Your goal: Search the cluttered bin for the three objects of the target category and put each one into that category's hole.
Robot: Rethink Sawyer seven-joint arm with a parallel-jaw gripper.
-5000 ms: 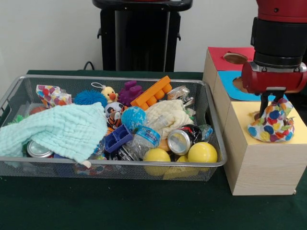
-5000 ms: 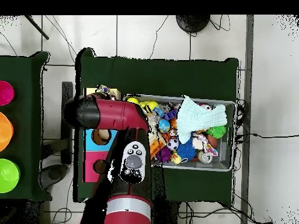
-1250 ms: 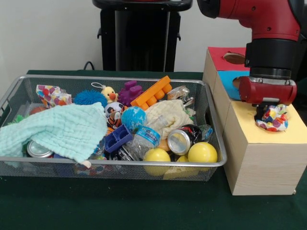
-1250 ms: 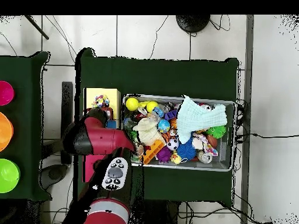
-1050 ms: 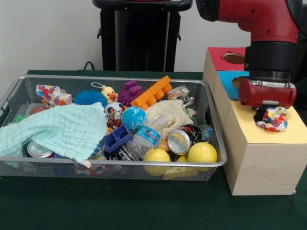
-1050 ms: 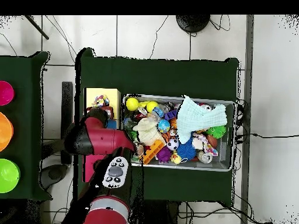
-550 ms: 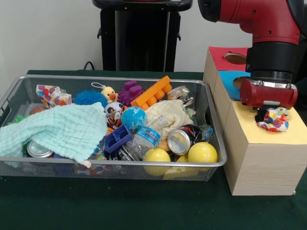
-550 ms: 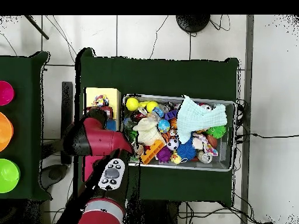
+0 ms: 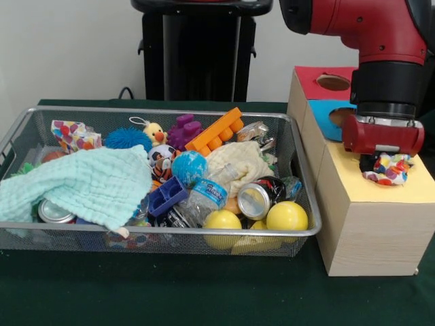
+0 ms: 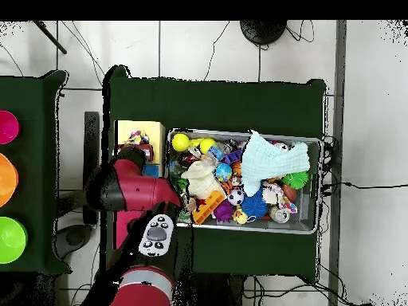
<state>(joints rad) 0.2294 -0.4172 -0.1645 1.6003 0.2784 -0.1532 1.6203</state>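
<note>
My gripper (image 9: 382, 165) hangs over the yellow-topped wooden box (image 9: 367, 224) at the right of the wire-mesh bin (image 9: 156, 110). It is shut on a bunched polka-dot cloth (image 9: 387, 170) that rests on the yellow top and covers the hole. The cloth and box also show in the overhead view (image 10: 139, 142), partly under the red arm. A second polka-dot cloth (image 9: 73, 134) lies at the bin's far left corner. A third is not visible.
The bin holds a mint-green waffle cloth (image 9: 75, 183), a cream cloth (image 9: 238, 163), yellow balls (image 9: 287, 216), cans, a bottle, an orange brick and small toys. The blue-topped box (image 9: 323, 112) and the red-topped box (image 9: 309, 78) stand behind the yellow one.
My gripper has dropped slightly and shifted a little right over the yellow box, pressing the polka-dot cloth lower. The bin's contents have not moved.
</note>
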